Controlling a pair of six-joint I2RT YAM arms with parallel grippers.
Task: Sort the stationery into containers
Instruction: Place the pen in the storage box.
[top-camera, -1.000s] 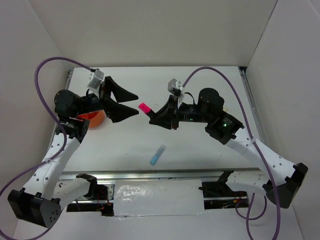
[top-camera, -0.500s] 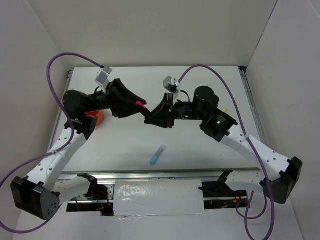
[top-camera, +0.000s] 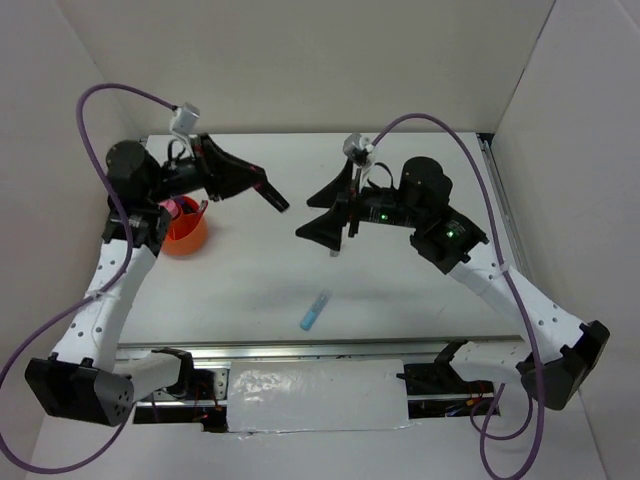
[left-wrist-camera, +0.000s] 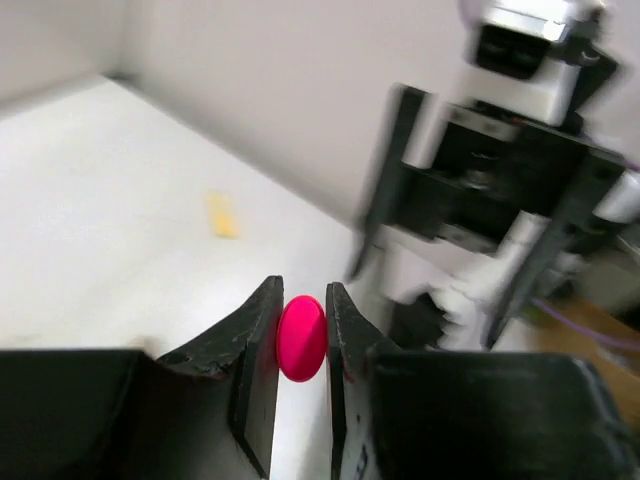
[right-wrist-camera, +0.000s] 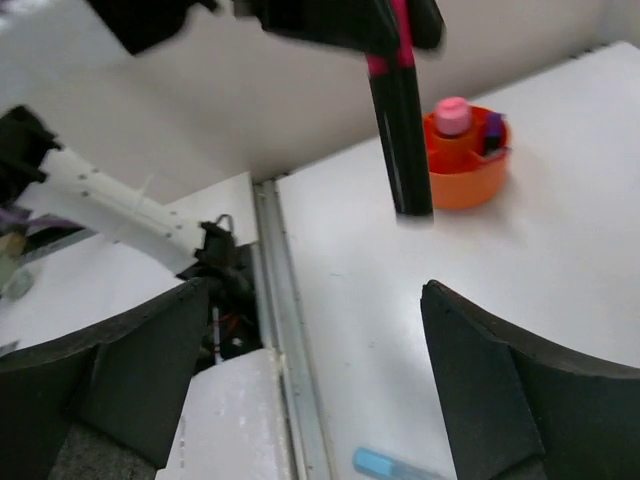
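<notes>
My left gripper (top-camera: 262, 186) is shut on a pink highlighter with a black cap (top-camera: 277, 200), held in the air right of the orange cup (top-camera: 186, 236). In the left wrist view its round pink end (left-wrist-camera: 301, 338) sits pinched between the jaws of the left gripper (left-wrist-camera: 302, 290). The right gripper (top-camera: 315, 212) stands open and empty just to the right, apart from the highlighter. In the right wrist view the highlighter (right-wrist-camera: 400, 150) hangs cap-down in front of the open right gripper (right-wrist-camera: 320, 375), with the cup (right-wrist-camera: 465, 170) behind it. A light blue highlighter (top-camera: 316, 310) lies on the table.
The cup holds a pink piece (right-wrist-camera: 452, 116) and a purple one (right-wrist-camera: 492, 127). A small yellowish piece (left-wrist-camera: 222, 214) lies on the table towards the right wall. A metal rail (right-wrist-camera: 285, 330) runs along the table's near edge. White walls enclose three sides.
The pink highlighter passed from the right gripper to the left. The left gripper shut on it and drew back left; the right gripper opened and pulled away.
</notes>
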